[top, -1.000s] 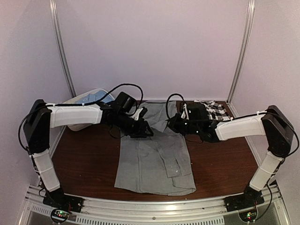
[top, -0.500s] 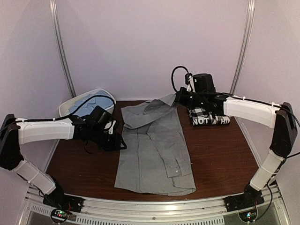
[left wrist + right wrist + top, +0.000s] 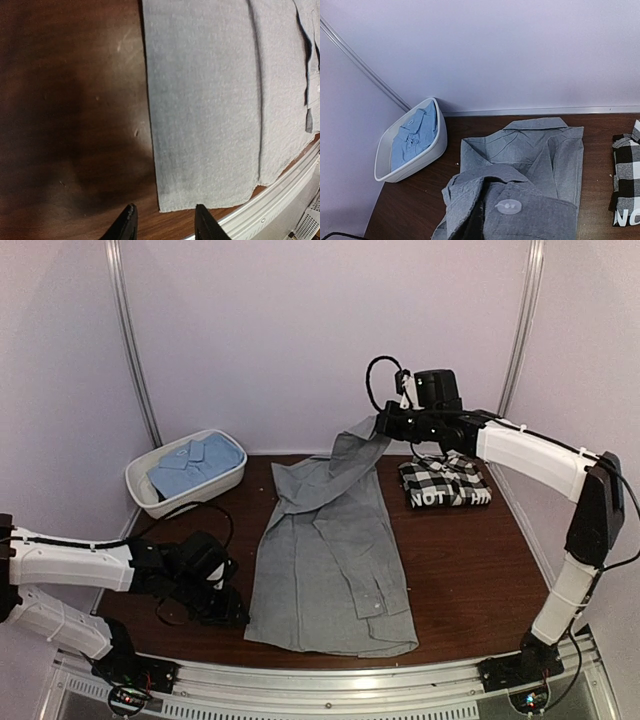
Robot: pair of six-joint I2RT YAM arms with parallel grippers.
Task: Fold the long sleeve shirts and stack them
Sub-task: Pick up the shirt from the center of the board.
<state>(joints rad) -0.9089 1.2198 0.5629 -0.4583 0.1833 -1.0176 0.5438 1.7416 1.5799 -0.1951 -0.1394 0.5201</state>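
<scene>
The grey shirt [image 3: 330,560] lies spread lengthwise in the middle of the table. Its sleeve rises from the far end to my right gripper [image 3: 382,430], which is shut on it high at the back. In the right wrist view the buttoned grey cuff [image 3: 509,206] fills the foreground and hides the fingers. My left gripper [image 3: 232,615] stands open, low over the table beside the shirt's near left corner. Its fingertips [image 3: 127,225] straddle bare wood just short of the hem corner [image 3: 165,207]. The checked shirt [image 3: 445,483] lies folded at the back right. The light blue shirt [image 3: 195,465] lies in the tub.
The white tub [image 3: 140,490] stands at the back left by the wall. A metal rail [image 3: 280,200] runs along the table's near edge, close to the left fingers. Walls close in the back and both sides.
My left gripper has swept from over the shirt's middle back to its near left corner. The right gripper has lifted the grey sleeve up and toward the back wall.
</scene>
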